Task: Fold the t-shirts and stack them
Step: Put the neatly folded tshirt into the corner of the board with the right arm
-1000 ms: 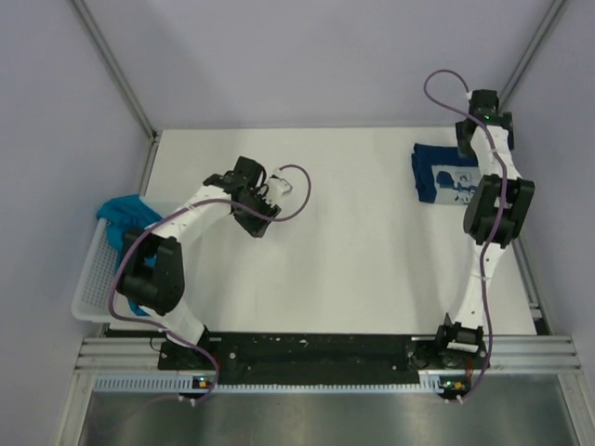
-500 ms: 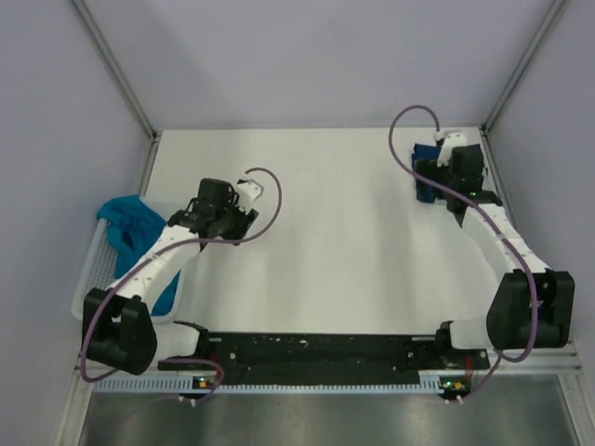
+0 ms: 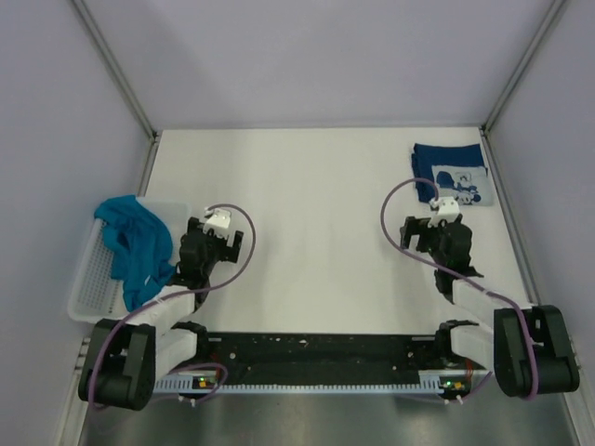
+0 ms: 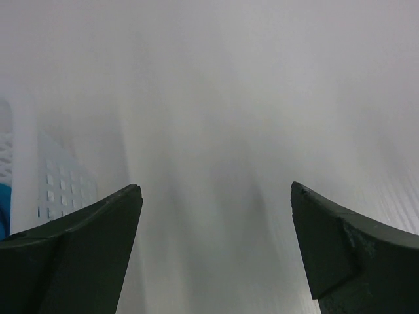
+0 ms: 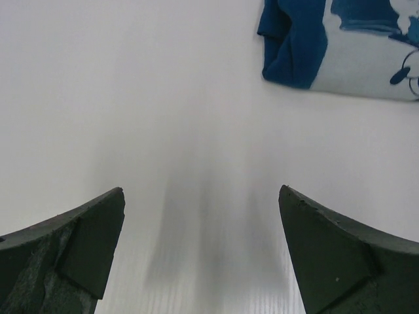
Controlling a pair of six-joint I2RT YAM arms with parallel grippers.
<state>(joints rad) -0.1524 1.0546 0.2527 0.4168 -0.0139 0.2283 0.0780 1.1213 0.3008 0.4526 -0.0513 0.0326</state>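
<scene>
Teal shirt [image 3: 139,246]: limp, light, heaped in basket [image 3: 88,297], 9 o'clock; best pinched at an edge. Jaws: both spread wide.

Both arms sat folded low, elbows back beside their bases. The left arm [image 3: 172,299] reached a short way forward with its wrist [image 3: 206,243] tipped downward, and the right arm [image 3: 476,299] mirrored it. The left jaws stood wide apart and held nothing — the right jaws likewise, dark fingers [image 4: 72,255] spread to the edges of each wrist view.
</scene>
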